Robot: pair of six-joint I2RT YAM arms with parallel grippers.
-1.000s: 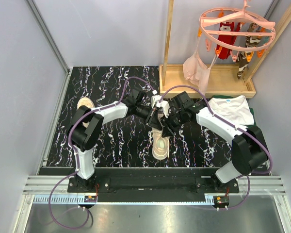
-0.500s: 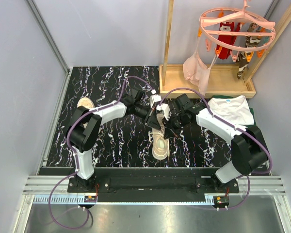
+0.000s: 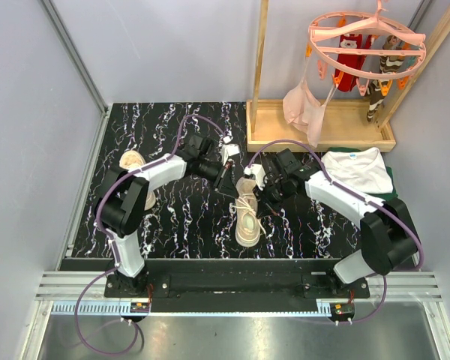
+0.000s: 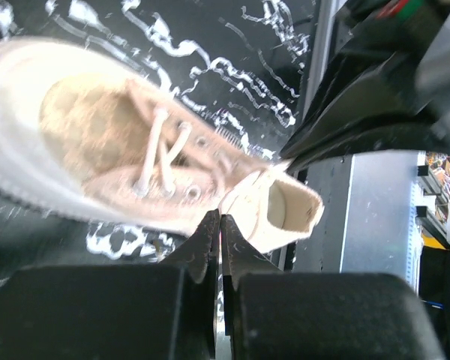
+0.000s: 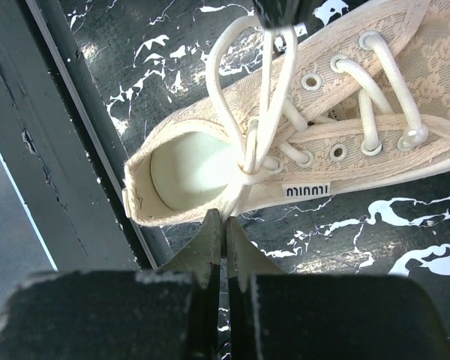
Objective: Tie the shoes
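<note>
As the left gripper (image 4: 220,219) pulls toward 10 o'clock from the right gripper (image 5: 225,219), both fingers narrow, the shoe's (image 3: 247,217) lace (image 5: 249,159) tightens

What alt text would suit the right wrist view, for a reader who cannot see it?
A beige sneaker lies on a black marbled table, heel opening to the left, its white laces forming a loop that reaches the top edge. The right gripper, shut, points at the heel from the bottom edge.
</note>
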